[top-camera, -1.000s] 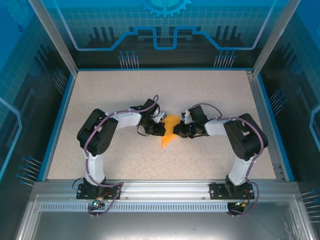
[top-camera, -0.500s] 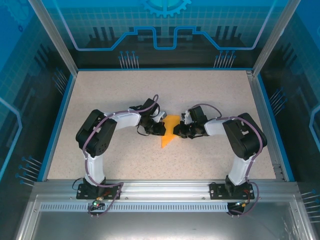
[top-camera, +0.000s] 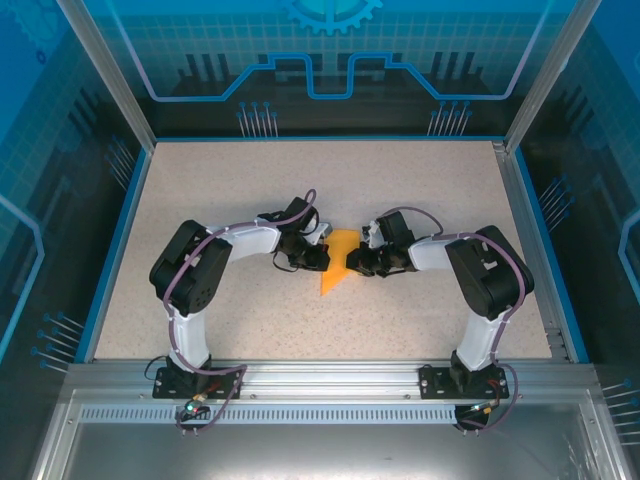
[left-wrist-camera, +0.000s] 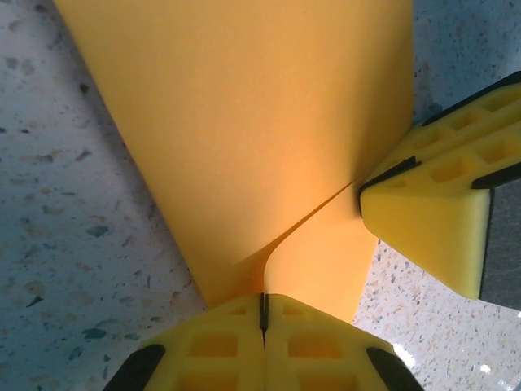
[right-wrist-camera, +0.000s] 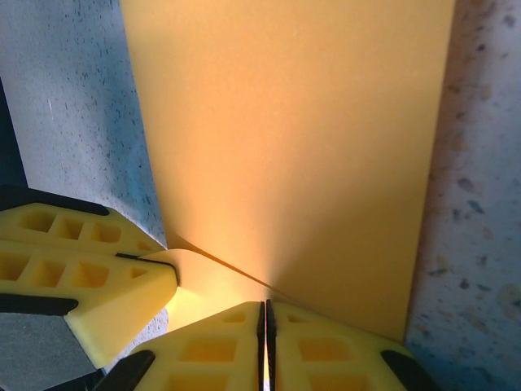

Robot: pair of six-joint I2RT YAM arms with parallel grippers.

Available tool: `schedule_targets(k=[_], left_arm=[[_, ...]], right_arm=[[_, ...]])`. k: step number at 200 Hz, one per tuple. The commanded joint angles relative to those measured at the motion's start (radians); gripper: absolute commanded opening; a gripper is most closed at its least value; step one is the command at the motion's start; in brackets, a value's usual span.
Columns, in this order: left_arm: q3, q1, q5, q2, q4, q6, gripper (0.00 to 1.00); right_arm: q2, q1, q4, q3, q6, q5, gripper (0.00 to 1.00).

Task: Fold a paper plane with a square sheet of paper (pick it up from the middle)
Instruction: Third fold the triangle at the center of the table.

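The speckled table [top-camera: 200, 190] lay inside the blue-walled enclosure. Both arms reached in from its near edge and bent toward each other, the left arm [top-camera: 195, 270] from the left and the right arm [top-camera: 485, 270] from the right. Between their wrists, about mid-table, the orange paper [top-camera: 336, 272] lay as a small angular shape already narrowed to a point at its near end, so it was no longer a flat square. The left gripper [left-wrist-camera: 263, 303] had its jaws pressed together with only a thin seam between them, nipping the paper where a raised layer curled up from the sheet beneath. The right gripper [right-wrist-camera: 264, 314] was slightly open at the paper's edge just beside the other, and each wrist view showed the opposite gripper's yellow fingers close by on the same layer. The step in hand looked like a fold partway through, with a flap pinched at one spot and lifted off the lower layer. The plane seemed part made, with wing folds yet to come. The next move probably called for both grippers to travel together, carrying the flap over along the crease line [left-wrist-camera: 313, 216] and laying it flat, without pulling apart enough to tear or skew the thin sheet.
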Motion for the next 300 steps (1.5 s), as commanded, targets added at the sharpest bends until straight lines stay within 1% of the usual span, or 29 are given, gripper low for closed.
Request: schedule_targets(k=[1,8,25,46,67,79,95,117,144,160,181,198,219,232,260,286,300], left_arm=[[-0.015,-0.001,-0.033,0.002,-0.023,-0.003,0.07],[-0.018,-0.003,-0.033,0.002,-0.02,-0.005,0.08],[-0.019,-0.002,-0.033,0.002,-0.023,-0.006,0.07],[-0.019,-0.002,-0.047,0.002,-0.028,-0.014,0.11],[-0.024,-0.003,-0.055,-0.008,-0.027,-0.017,0.12],[-0.036,-0.002,-0.062,-0.03,-0.01,-0.029,0.17],[-0.044,-0.003,-0.068,-0.062,-0.002,-0.044,0.18],[-0.052,-0.003,-0.096,-0.111,0.009,-0.071,0.23],[-0.069,-0.003,-0.112,-0.179,0.04,-0.12,0.25],[-0.075,-0.003,-0.066,-0.2,0.078,-0.149,0.24],[-0.073,-0.003,0.036,-0.189,0.12,-0.172,0.18],[-0.068,-0.005,0.117,-0.15,0.147,-0.184,0.16],[-0.062,-0.005,0.167,-0.091,0.161,-0.19,0.14],[-0.066,-0.005,0.169,-0.067,0.174,-0.194,0.13],[-0.057,-0.006,0.133,-0.016,0.153,-0.184,0.12],[-0.059,-0.005,0.046,0.015,0.112,-0.164,0.1],[-0.055,-0.006,0.018,0.028,0.08,-0.143,0.1]], right_arm=[[0.032,-0.004,-0.055,0.009,-0.025,0.029,0.12],[0.033,-0.004,-0.056,0.012,-0.025,0.029,0.12],[0.039,-0.004,-0.067,0.015,-0.025,0.035,0.11],[0.044,-0.004,-0.071,0.021,-0.025,0.032,0.11],[0.045,-0.003,-0.08,0.026,-0.027,0.034,0.11],[0.043,-0.002,-0.087,0.028,-0.031,0.038,0.11],[0.044,-0.003,-0.095,0.03,-0.035,0.041,0.11],[0.045,-0.002,-0.098,0.034,-0.037,0.042,0.11],[0.046,-0.003,-0.101,0.037,-0.037,0.043,0.11],[0.046,-0.002,-0.099,0.038,-0.036,0.042,0.11],[0.043,-0.002,-0.102,0.041,-0.036,0.043,0.11],[0.042,-0.003,-0.106,0.043,-0.038,0.047,0.11],[0.043,-0.002,-0.105,0.044,-0.034,0.044,0.11],[0.039,-0.002,-0.106,0.044,-0.034,0.043,0.11],[0.027,-0.003,-0.106,0.051,-0.031,0.037,0.11],[-0.006,-0.003,-0.095,0.056,-0.028,0.015,0.12],[-0.04,-0.004,-0.094,0.055,-0.029,0.014,0.12]])
